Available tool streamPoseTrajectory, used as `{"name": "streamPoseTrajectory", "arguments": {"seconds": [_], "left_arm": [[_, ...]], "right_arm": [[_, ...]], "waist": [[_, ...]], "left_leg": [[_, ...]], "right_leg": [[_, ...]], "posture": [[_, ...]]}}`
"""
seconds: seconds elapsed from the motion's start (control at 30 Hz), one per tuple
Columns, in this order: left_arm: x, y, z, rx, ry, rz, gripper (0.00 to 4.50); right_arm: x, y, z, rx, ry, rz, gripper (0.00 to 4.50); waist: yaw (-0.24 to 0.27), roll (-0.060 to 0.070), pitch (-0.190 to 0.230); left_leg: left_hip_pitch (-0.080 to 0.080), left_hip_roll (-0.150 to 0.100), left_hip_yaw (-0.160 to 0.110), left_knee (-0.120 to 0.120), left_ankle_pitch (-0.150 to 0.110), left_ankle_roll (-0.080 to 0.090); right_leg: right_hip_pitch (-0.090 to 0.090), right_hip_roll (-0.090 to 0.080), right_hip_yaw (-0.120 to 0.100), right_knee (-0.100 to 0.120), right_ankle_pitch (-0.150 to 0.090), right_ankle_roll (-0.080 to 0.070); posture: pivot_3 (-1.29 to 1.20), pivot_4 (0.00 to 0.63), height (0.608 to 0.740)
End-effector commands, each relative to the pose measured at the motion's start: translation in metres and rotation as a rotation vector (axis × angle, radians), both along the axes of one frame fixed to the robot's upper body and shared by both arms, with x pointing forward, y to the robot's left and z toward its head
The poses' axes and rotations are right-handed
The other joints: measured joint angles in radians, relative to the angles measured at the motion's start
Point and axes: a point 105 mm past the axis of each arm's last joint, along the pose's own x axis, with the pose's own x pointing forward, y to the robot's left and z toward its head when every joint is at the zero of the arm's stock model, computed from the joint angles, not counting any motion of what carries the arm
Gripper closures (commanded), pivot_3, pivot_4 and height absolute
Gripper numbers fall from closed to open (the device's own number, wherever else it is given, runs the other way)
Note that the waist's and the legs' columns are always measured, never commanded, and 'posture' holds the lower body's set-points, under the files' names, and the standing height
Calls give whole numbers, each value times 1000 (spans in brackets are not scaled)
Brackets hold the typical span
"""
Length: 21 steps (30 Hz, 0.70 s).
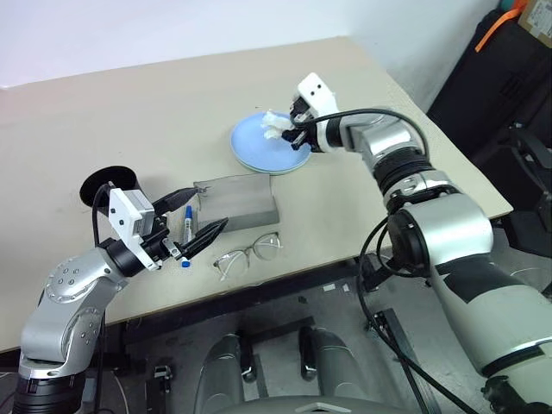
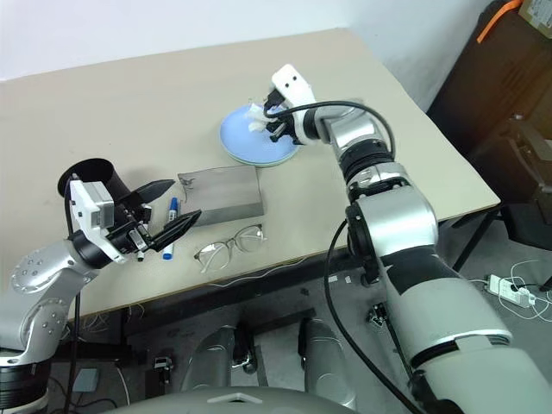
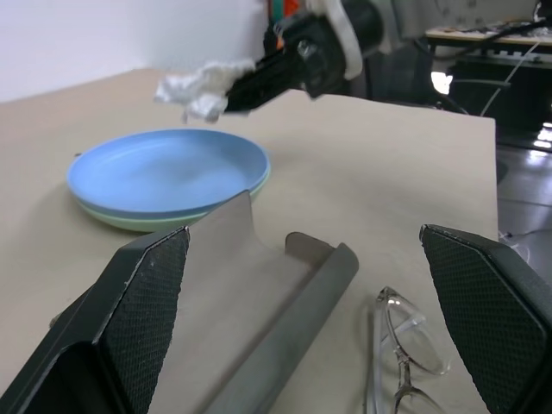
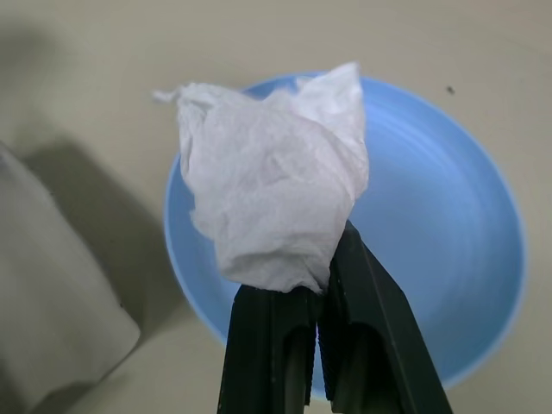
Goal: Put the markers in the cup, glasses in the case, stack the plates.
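- The right hand [image 4: 297, 297] has its two black fingers pressed together on a crumpled white tissue [image 4: 274, 185], holding it in the air above the light blue plate [image 4: 448, 259]. My reading is that the tissue is being taken to the blue plate.
- The blue plate already sits on top of the light green plate [image 3: 116, 217], so the stacking looks done.
- The left hand [image 1: 197, 220] is spread wide and empty, hovering low over the near-left part of the worktop [image 1: 129, 112].
- The marker with the blue cap [image 1: 187, 235] lies on the worktop between and below those open fingers, which suits a pick-up; the second marker I cannot make out.
- The black cup [image 2: 93, 175] stands just behind the left hand, a short carry away.
- The grey case [image 1: 241, 201] lies open just right of the marker, and the glasses [image 1: 248, 254] rest on the worktop in front of it, not yet inside.
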Motion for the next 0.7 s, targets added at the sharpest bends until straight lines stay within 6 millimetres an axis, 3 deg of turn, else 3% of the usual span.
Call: {"name": "streamPoseTrajectory", "arguments": {"seconds": [0.03, 0.1, 0.2, 0.37, 0.53, 0.7], "left_arm": [[-6, -2, 15, 15, -57, -5, 0], [-7, -1, 15, 16, -53, 1, 0], [-9, 1, 13, 16, -48, 10, 0], [-10, 4, 8, 13, -41, 19, 0], [-11, 11, 3, 15, -37, 27, 0], [-12, 21, 2, 23, -41, 43, 0]], "right_arm": [[3, 10, 12, 30, -63, -25, 4224], [1, 18, 12, 25, -69, 11, 3852], [0, 23, 14, 6, -78, 12, 2835], [5, 15, 17, 1, -80, -43, 1095], [2, 12, 32, 3, -106, 12, 1095], [-24, 24, 51, 39, -74, 309, 1095]], "waist": [[-1, 0, 0], [-1, 0, 0], [-2, 0, 0], [-2, 0, 0], [-1, 0, 0], [-2, 0, 0]], "left_leg": [[0, 0, 0, 0, 0, 0], [0, 0, 1, -1, 0, 0], [1, -1, 1, -1, 0, 0], [1, 1, 0, -1, 0, 0], [1, 1, 0, -2, 0, 0], [1, 1, 1, -2, 0, 0]], "right_leg": [[0, 0, 0, 0, 0, 0], [-1, 0, 0, 0, 0, 0], [-1, 2, 0, 0, 0, 0], [-1, 1, 0, 0, 0, 0], [-1, 1, 0, 0, 0, 0], [-1, 1, 0, -1, 0, 0]], "posture": [[0, 150, 719], [0, 150, 719], [0, 150, 719], [0, 150, 719], [0, 150, 719], [0, 150, 719]]}}
